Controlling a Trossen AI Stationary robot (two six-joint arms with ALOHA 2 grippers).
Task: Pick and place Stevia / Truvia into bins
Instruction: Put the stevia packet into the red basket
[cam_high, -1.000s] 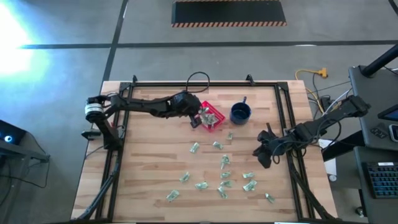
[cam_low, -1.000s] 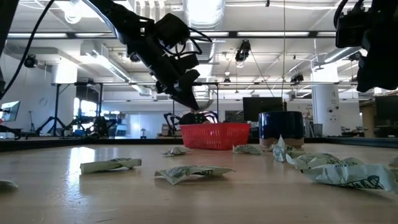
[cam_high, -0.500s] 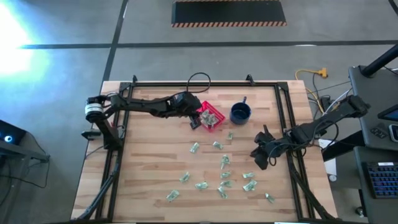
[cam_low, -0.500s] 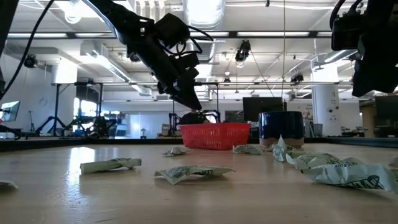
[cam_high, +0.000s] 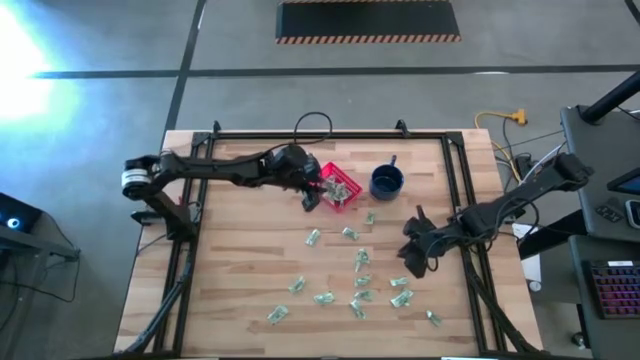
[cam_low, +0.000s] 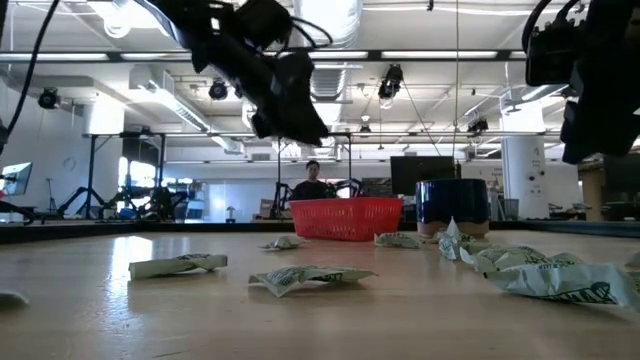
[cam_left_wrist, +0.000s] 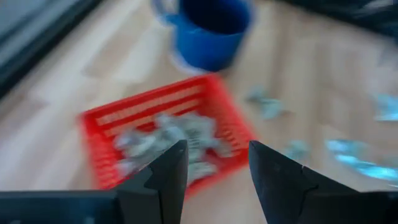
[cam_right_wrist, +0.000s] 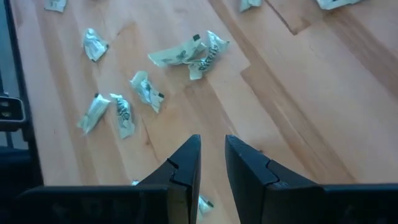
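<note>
The red basket (cam_high: 352, 203) stands at the table's far middle, and several pale green sachets (cam_left_wrist: 168, 134) lie in it. My left gripper (cam_left_wrist: 214, 149) hovers open above the basket's left side (cam_high: 312, 195), with nothing between its fingers. Many more sachets (cam_high: 360, 280) lie scattered flat on the wood in the near middle of the table. My right gripper (cam_right_wrist: 212, 146) hangs over the table's right part (cam_high: 410, 258), above and beside those sachets (cam_right_wrist: 189, 53). Its fingers stand a narrow gap apart and hold nothing.
A dark blue mug (cam_high: 386, 182) stands just right of the basket. A black frame (cam_high: 455, 170) runs along the table's edges. In the low view a person (cam_low: 312, 180) shows far behind the basket. Bare wood lies on the table's left half.
My left gripper has risen from just over the basket and moved a little toward the table's near edge. My right gripper has moved toward the table's left and near edges, closer to the scattered sachets.
</note>
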